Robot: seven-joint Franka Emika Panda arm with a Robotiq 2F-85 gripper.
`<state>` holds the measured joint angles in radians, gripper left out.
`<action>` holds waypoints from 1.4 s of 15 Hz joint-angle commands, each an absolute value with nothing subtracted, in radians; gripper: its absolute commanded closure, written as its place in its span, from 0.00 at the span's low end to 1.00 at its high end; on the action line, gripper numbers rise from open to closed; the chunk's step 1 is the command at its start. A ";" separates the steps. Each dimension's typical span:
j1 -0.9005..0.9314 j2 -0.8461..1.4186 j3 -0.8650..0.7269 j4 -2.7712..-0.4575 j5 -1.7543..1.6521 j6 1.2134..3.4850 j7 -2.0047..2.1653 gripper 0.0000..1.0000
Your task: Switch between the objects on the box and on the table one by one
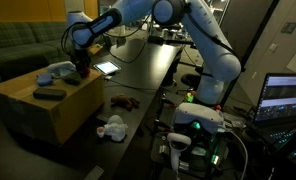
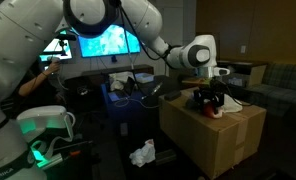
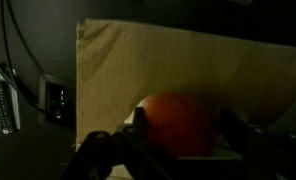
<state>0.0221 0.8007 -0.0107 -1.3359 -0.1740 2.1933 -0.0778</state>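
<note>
On the left, the tan cardboard box carried a flat black bar and a red roundish piece. The gripper straddled that piece, jaws apart; whether they pressed it, I could not tell. Rightward, a white cloth rag lay on the black table. This looked like the pickup step. Next it needed a firm squeeze and a straight lift.

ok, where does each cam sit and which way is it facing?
Exterior view: raised, near one end of the table, looking along it at the box; only part of the arm shows.
Exterior view: beside the base, looking past the looming arm at the box.
Wrist view: above the box top, looking down; gripper straddles the red piece.
Shared: box and gripper appear in all three.
</note>
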 commanded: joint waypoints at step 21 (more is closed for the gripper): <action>0.078 0.262 -0.001 -2.154 -0.221 2.362 0.006 0.91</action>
<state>0.0696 0.3898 -0.0028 -1.9595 -0.2069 2.2985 -0.0425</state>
